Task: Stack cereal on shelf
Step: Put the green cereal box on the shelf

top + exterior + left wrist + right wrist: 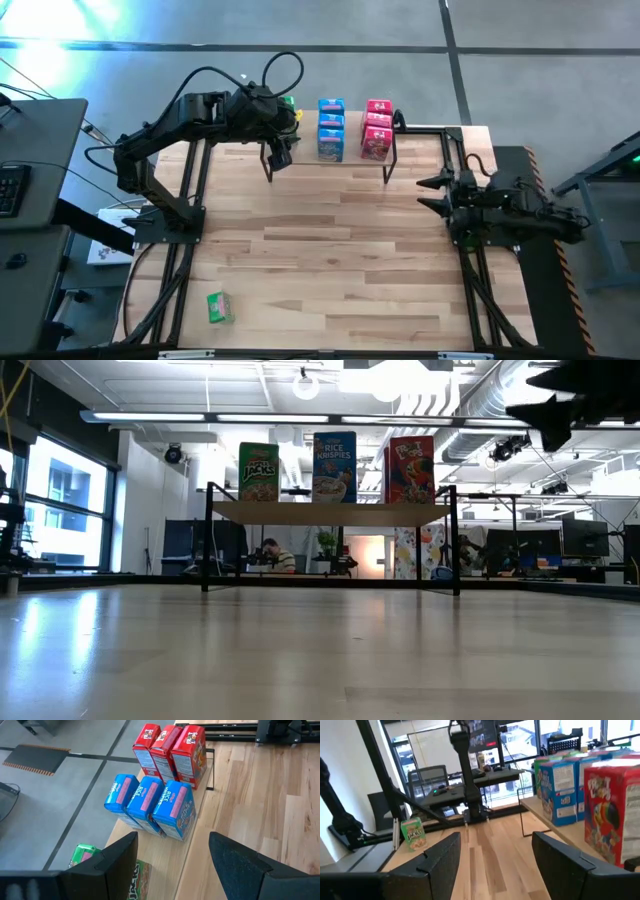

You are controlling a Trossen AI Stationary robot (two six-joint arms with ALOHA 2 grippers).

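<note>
Left gripper (172, 862) open, empty over shelf (165, 857) by green boxes (82, 855); retreat could clip blue row (150, 805) (right gripper (432, 193) open, moving); last green box (219, 307) stranded at near edge.

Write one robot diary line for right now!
left gripper: open over shelf | right gripper: open, moving | green cereal box: left on table

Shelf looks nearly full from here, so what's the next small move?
Probably send the open left gripper toward the lone green box standing on the table's near-left corner. Blue boxes and red boxes already fill their rows on the shelf.
</note>
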